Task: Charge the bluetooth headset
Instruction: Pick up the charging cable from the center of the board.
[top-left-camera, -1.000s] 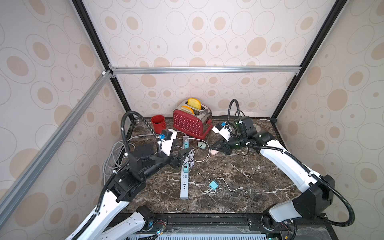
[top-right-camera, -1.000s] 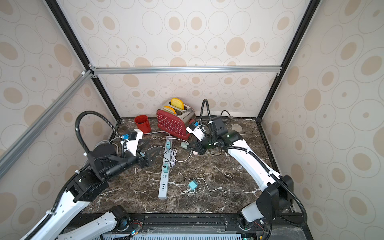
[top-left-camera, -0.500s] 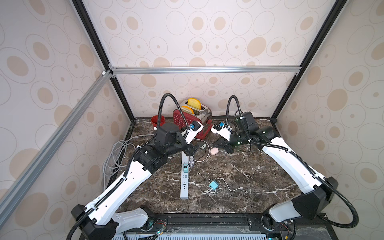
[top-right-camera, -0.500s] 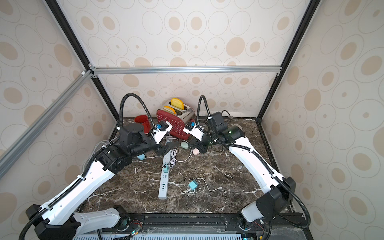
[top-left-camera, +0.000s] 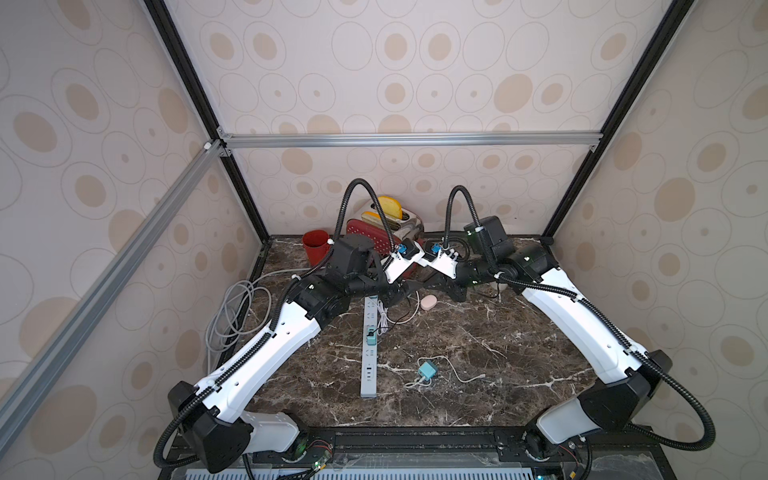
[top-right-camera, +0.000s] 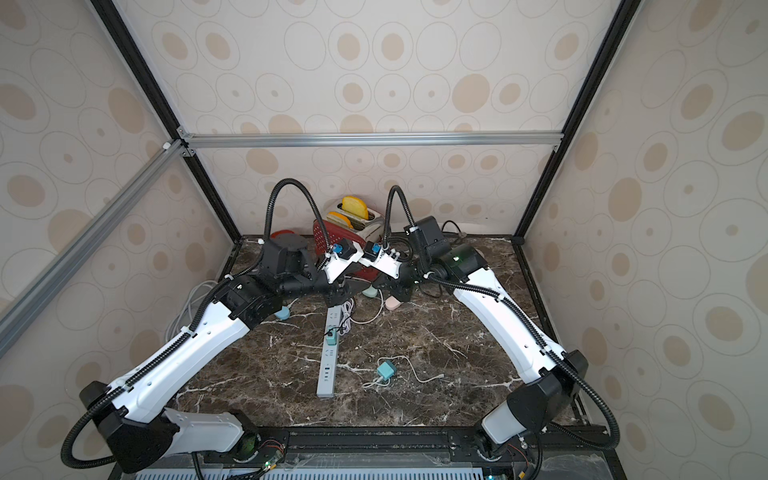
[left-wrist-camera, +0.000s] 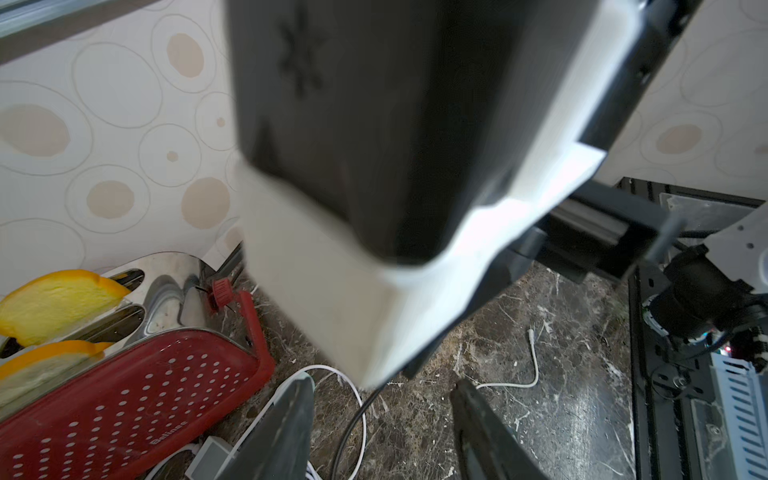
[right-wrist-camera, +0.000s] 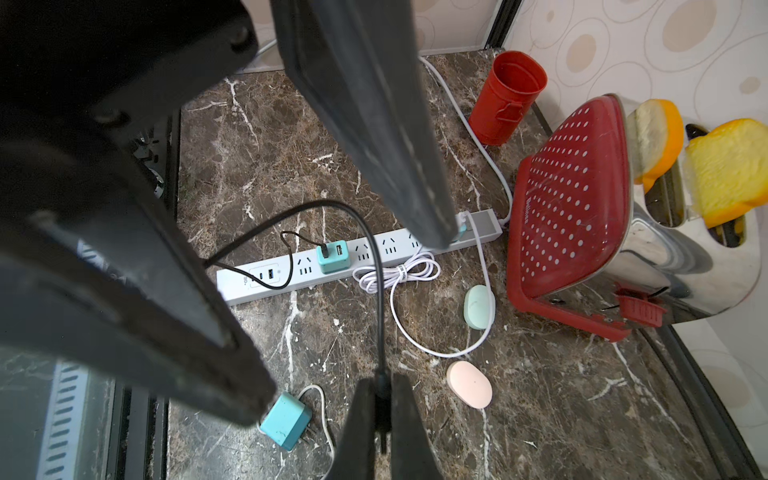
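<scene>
Two small oval bluetooth headset cases lie on the marble: a pink one (right-wrist-camera: 469, 390) (top-left-camera: 428, 303) and a mint one (right-wrist-camera: 478, 306). My right gripper (right-wrist-camera: 382, 415) is shut on the plug end of a black cable (right-wrist-camera: 376, 266), held high above the table beside the pink case. That cable runs back to a teal charger (right-wrist-camera: 332, 257) plugged into the grey power strip (top-left-camera: 369, 353). My left gripper (left-wrist-camera: 382, 419) is open and hovers close to the right gripper, nothing held. The black cable (left-wrist-camera: 353, 415) passes between its fingers (left-wrist-camera: 291, 428) without touching them.
A red toaster (top-left-camera: 374, 232) with yellow toast and a red cup (top-left-camera: 314, 245) stand at the back. A loose teal charger (top-left-camera: 427, 369) with a white lead lies near the front. A coiled white cable (right-wrist-camera: 395, 274) lies by the strip, and grey cable loops (top-left-camera: 232, 316) at the left.
My left arm has swung from the left side to the back middle, and its jaws have narrowed. My right gripper has risen a little with the black cable, clear of the pink case.
</scene>
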